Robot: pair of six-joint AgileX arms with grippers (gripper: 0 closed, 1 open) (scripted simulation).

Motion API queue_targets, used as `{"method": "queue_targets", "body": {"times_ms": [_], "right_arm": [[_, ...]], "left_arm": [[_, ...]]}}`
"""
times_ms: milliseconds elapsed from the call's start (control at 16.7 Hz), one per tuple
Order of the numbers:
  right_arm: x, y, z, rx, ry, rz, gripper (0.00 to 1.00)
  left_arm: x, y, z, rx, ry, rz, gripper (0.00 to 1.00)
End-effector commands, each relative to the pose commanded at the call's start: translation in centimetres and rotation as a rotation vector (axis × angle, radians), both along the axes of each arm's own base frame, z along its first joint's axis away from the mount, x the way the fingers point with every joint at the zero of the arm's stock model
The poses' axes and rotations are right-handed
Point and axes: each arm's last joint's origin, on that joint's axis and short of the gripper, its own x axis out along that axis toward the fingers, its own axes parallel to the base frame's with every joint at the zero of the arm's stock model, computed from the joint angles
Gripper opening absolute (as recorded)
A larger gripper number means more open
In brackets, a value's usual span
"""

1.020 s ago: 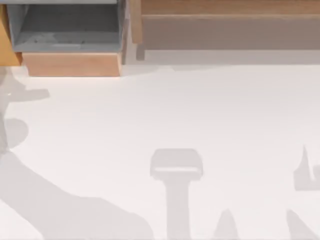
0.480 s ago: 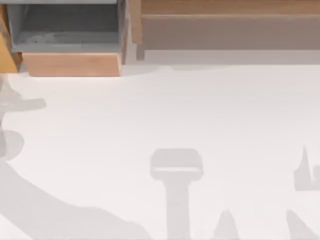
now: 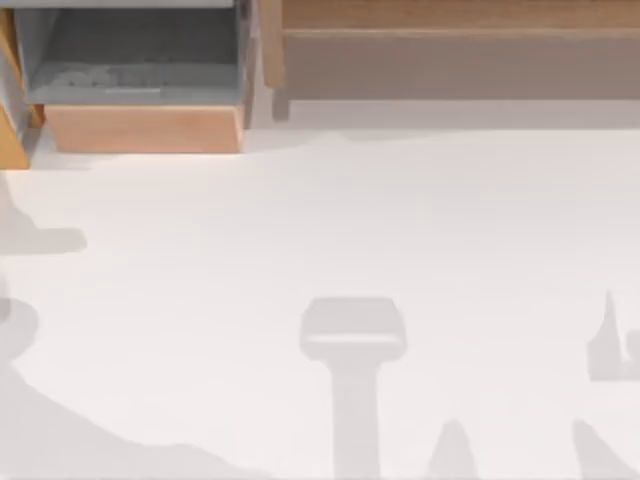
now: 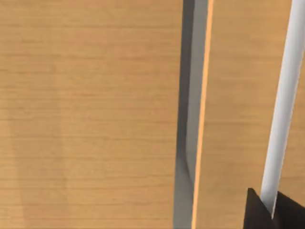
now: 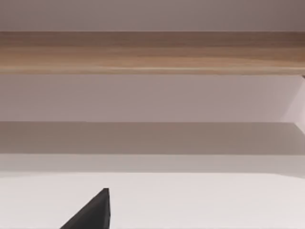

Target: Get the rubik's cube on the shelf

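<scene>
**Shelf sighted at the back, claws barely in frame**

Shelf (image 3: 460, 15) is found along the far edge of the white table (image 3: 400, 220), as seen from above, with its light-brown plank on top and its grey-brown front face turned toward the table. Just left of the shelf, a grey box compartment (image 3: 130, 60) with a light wood front (image 3: 140, 128) is parked, and a narrow gap is left between the two. An orange-brown wood piece (image 3: 10, 140) is tucked further out, on the box's side away from the shelf. Soft grey shadows are thrown across the table in front of the shelf.

From the right wrist, the shelf (image 5: 152, 50) is faced head-on across a stretch of table (image 5: 214, 200), and just a dark tip of the right gripper (image 5: 93, 214) is caught, so released or clenched can't be told tbh.

From the left wrist, a wood-grain panel (image 4: 90, 114) is seen up close, split by a grey strip (image 4: 188, 95), with a white bar (image 4: 286, 95) running past. Dark bits of the left gripper (image 4: 274, 217) are seen at the corner; its state can't be told either.
</scene>
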Motion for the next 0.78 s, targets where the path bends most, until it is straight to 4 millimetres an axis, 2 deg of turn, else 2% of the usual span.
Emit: {"method": "queue_targets", "body": {"times_ms": [180, 300, 480, 600, 780], "right_arm": [[0.0, 0.0, 0.0, 0.0, 0.0, 0.0, 1.0], [0.0, 0.0, 0.0, 0.0, 0.0, 0.0, 1.0], [0.0, 0.0, 0.0, 0.0, 0.0, 0.0, 1.0], [0.0, 0.0, 0.0, 0.0, 0.0, 0.0, 1.0], [0.0, 0.0, 0.0, 0.0, 0.0, 0.0, 1.0]], "left_arm": [[-0.4, 0.1, 0.0, 0.003, -0.004, -0.001, 0.0], [-1.8, 0.3, 0.3, 0.009, -0.015, -0.001, 0.0], [-4.7, -0.3, -0.7, -0.017, 0.027, -0.001, 0.0], [-6.0, -0.1, -0.3, -0.006, 0.01, -0.002, 0.0], [-6.2, 0.0, -0.2, -0.002, 0.005, -0.003, 0.0]]}}
